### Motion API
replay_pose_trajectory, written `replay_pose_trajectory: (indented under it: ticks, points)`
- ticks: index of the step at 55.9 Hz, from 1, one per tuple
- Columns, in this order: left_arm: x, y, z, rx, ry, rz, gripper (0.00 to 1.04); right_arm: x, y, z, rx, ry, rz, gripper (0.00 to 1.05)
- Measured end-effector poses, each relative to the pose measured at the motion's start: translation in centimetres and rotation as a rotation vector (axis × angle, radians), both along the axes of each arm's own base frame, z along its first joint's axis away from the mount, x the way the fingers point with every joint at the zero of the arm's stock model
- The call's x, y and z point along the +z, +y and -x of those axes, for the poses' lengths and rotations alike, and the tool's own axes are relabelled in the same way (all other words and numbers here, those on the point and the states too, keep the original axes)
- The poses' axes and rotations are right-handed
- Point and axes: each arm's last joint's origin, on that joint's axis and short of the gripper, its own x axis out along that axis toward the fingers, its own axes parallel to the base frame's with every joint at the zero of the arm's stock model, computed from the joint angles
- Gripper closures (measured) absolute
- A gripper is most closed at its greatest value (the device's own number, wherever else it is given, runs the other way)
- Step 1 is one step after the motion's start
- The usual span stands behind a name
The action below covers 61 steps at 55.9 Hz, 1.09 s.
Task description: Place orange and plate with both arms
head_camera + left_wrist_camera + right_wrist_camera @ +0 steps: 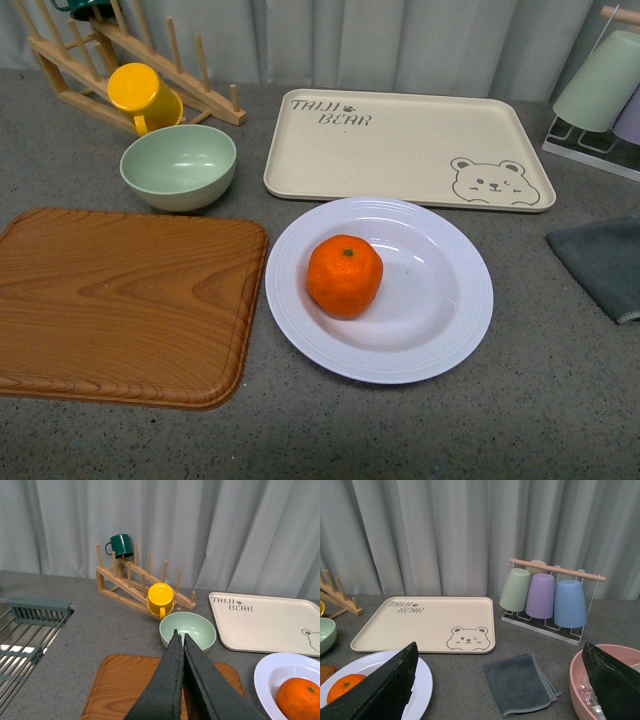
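- Orange [344, 276] sits in plate [440, 330], left of ctr of the well, stem mark up.
- Plate flat on grey tabletop [400, 430], btwn wooden board [120, 300] and grey cloth [605, 260].
- Plate rim just beside board's right edge and bear tray's [400, 145] near edge; contact can't tell.
- L gripper [180, 639]: fingers pressed together, empty, above board, tips pointing at green bowl [187, 629].
- R gripper [499, 650]: fingers spread wide, empty, above tabletop, with the cloth seen in the gap.
- Crowding behind plate: green bowl just beyond board, yellow mug [140, 92] on wooden rack [80, 60], dark green mug [121, 544] atop rack.
- R side: cup rack [545, 597] w/ green, purple, blue cups inverted; pink bowl [600, 680] near cloth.
- Grey dish drainer [35, 611] apart from board.
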Motion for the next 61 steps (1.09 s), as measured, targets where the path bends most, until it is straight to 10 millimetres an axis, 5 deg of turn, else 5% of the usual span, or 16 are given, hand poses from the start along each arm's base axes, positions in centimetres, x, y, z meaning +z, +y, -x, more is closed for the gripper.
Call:
replay_pose_trajectory:
  ticks: [41, 52, 61]
  points:
    - [-0.3, 0.0, 1.8, 0.0, 0.006, 0.001, 1.0, 0.0, 0.0, 0.0, 0.0, 0.0, 0.0, 0.09]
    - [-0.3, 0.0, 1.8, 0.0, 0.006, 0.0, 0.58, -0.1, 0.0, -0.1, -0.076, 0.107, 0.037, 0.09]
    - [-0.3, 0.0, 1.8, 0.0, 0.005, 0.0, 0.3, -0.4, 0.4, -2.4, -0.057, 0.179, 0.066, 0.09]
